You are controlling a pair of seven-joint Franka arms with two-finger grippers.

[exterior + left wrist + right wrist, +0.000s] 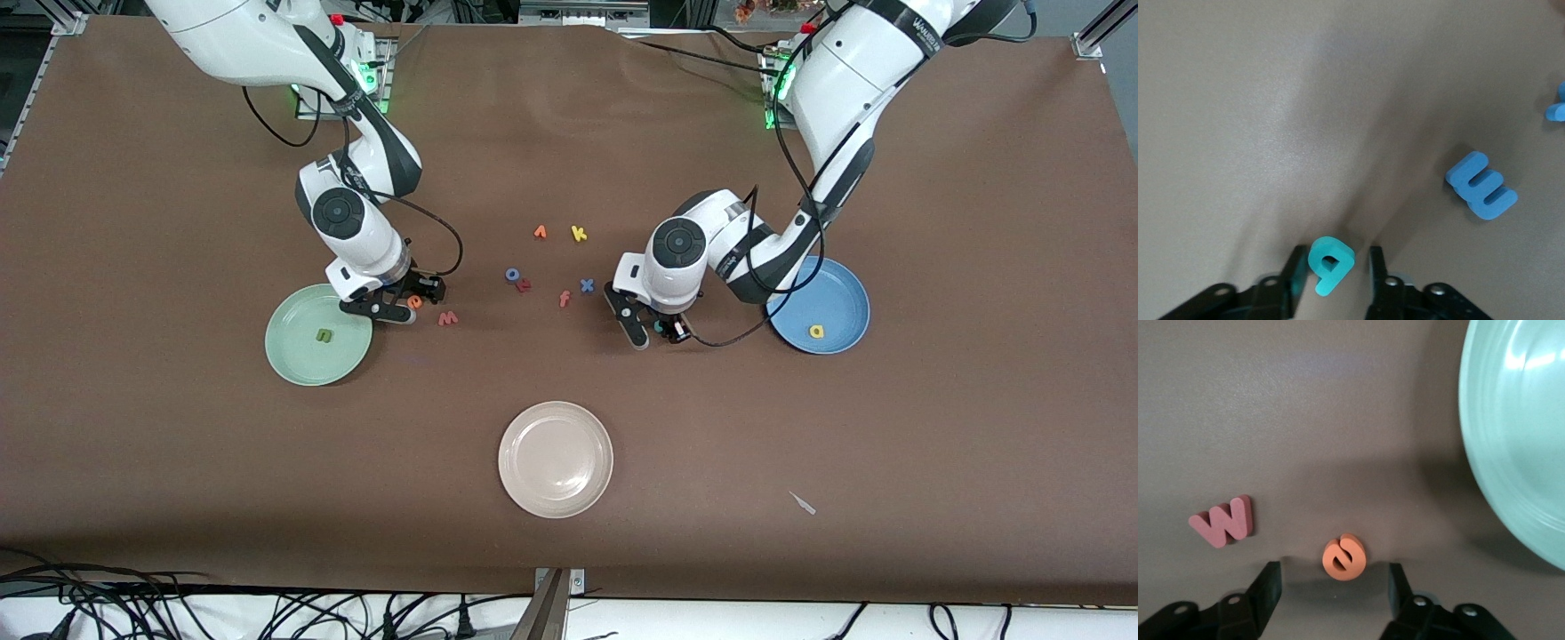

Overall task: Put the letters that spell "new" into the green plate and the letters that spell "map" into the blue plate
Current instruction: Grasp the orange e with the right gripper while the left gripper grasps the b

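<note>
My left gripper [653, 331] is low over the table beside the blue plate [840, 289], which holds the yellow a [816, 332]. Its fingers straddle the teal p [1330, 263]: one touches it and a small gap shows at the other. The light-blue m [1481, 185] lies close by on the table. My right gripper [404, 307] stands open at the rim of the green plate [293, 342], with the orange e [1344, 557] just ahead of its fingertips. The salmon w [1223, 520] lies beside the e. The green n [324, 335] sits in the green plate.
Between the arms lie loose letters: orange v [540, 232], yellow k [579, 234], blue o [513, 274], red f [564, 299] and blue x [587, 285]. A cream-white plate [556, 459] sits nearer the front camera, at mid-table.
</note>
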